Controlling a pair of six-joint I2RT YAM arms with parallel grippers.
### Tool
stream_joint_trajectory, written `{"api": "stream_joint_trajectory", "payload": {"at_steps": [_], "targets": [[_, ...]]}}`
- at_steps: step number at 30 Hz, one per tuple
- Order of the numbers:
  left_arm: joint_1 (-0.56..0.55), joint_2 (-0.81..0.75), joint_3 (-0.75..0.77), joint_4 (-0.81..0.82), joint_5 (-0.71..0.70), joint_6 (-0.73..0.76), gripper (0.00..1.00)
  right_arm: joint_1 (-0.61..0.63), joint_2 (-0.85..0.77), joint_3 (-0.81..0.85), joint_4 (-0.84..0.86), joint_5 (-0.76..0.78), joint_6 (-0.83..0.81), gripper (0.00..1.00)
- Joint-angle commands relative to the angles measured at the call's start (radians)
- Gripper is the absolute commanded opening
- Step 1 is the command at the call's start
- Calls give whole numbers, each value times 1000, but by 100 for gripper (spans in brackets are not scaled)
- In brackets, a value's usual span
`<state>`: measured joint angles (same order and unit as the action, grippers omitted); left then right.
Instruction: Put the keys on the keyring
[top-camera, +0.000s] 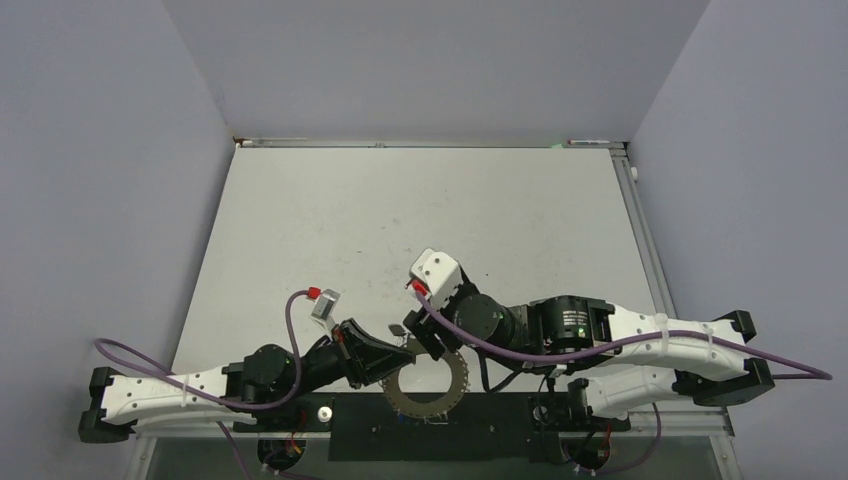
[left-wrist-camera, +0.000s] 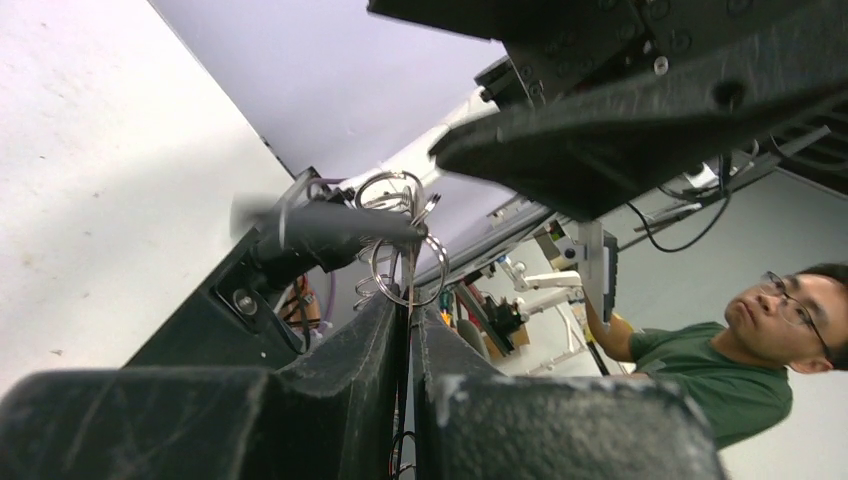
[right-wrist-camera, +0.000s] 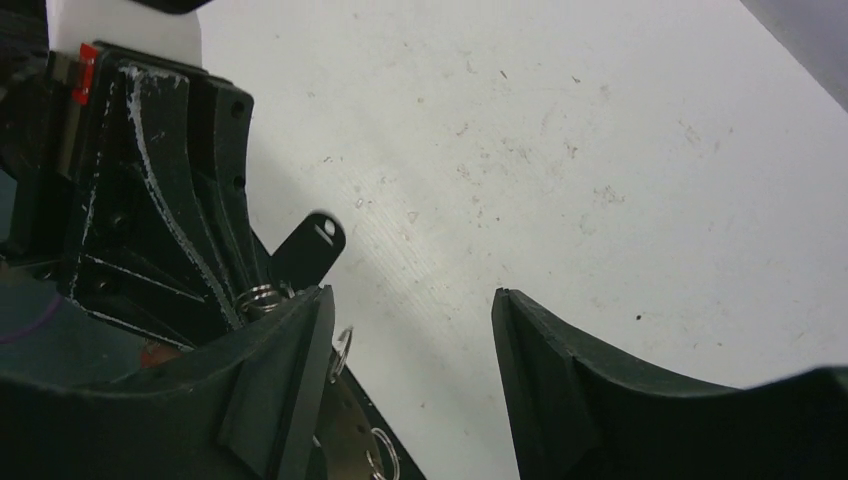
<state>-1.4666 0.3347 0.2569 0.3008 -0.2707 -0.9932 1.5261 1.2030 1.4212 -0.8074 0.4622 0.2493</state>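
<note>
At the worktop's near edge: keyring (top-camera: 455, 385), rim pinched in left gripper (left-wrist-camera: 410, 312) jaws; right gripper (right-wrist-camera: 410, 300) jaws spread beside dark key (right-wrist-camera: 310, 245), seemingly unthreaded; blue key unseen.

Grey keyring (top-camera: 457, 381), black key (right-wrist-camera: 312, 245), white speckled table (top-camera: 400, 210), purple cable (top-camera: 293, 325)

Soft, even light leaves only faint shadows on the matte white table (top-camera: 400, 220). In the wrist views the black fingers of the left gripper (left-wrist-camera: 408, 315) and right gripper (right-wrist-camera: 411, 295) loom dark and blurred up close, partly against a pale, glaring tabletop.
</note>
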Motion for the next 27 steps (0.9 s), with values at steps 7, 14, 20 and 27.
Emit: {"api": "stream_joint_trajectory", "payload": {"at_steps": [7,14,20,27], "targets": [[-17,-37,2,78,32,-30,0,49,-92,-3,-21,58,311,59],[-17,-52,-22,97,-14,-66,0,218,-14,-2,-120,248,470,54],[-17,-65,-43,108,-48,-85,0,359,32,-6,-135,374,573,46],[-17,-72,-59,137,-62,-96,0,390,-10,-133,-37,419,638,43]]}}
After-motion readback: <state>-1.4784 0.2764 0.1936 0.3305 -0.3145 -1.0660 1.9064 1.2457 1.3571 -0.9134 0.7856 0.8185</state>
